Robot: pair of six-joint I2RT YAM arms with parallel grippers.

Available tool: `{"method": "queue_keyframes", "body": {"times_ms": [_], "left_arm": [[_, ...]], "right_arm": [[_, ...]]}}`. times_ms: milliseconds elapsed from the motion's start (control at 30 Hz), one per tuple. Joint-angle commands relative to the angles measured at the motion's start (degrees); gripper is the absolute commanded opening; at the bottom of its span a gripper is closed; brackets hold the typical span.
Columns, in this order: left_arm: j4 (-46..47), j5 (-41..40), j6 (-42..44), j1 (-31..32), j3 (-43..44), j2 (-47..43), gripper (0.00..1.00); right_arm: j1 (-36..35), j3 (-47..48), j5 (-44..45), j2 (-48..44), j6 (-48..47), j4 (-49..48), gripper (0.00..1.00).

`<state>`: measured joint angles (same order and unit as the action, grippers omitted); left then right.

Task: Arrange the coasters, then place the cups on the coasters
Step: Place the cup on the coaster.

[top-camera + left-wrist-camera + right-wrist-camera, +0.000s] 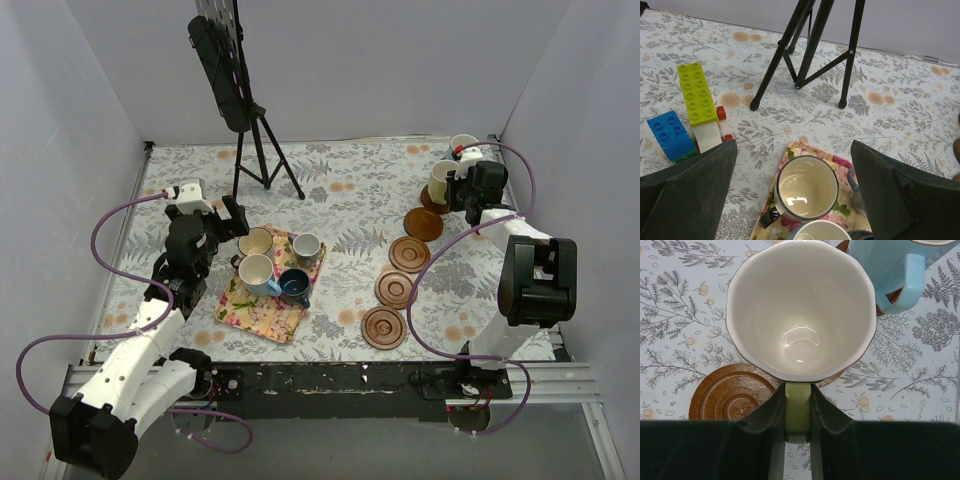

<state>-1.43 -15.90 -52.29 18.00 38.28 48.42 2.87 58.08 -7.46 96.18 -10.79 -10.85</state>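
My right gripper (798,390) is shut on the green handle of a yellow-green cup (800,310), which stands upright over a coaster (841,376) at the far right (440,181). Beside it a light blue cup (895,265) stands on another coaster. A bare coaster (732,396) lies just left. Several bare coasters (409,254) run in a line toward the front edge (383,327). My left gripper (793,145) is open above a cream cup (807,187) on the floral tray (800,150). The tray (262,318) also holds a blue-handled white, a navy (294,286) and a grey-white cup (306,245).
A black tripod (262,150) stands at the back centre, its legs just beyond the tray (815,55). Toy blocks, lime (697,97) and blue (669,136), lie left of the tray. White walls close in three sides.
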Motion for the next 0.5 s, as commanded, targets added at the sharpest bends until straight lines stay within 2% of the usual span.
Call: {"method": "queue_keyframes", "body": {"times_ms": [0,467], "left_arm": [[-0.1,-0.6,0.4,-0.2,0.3,0.0,0.98],[0.0,-0.4,0.5,-0.2,0.5,0.4,0.98]], "right_arm": [[0.8,4.5,-0.1,-0.6,-0.7,-8.2,0.01],[1.6,5.3,-1.3,0.8,0.2,-8.3,0.01]]}}
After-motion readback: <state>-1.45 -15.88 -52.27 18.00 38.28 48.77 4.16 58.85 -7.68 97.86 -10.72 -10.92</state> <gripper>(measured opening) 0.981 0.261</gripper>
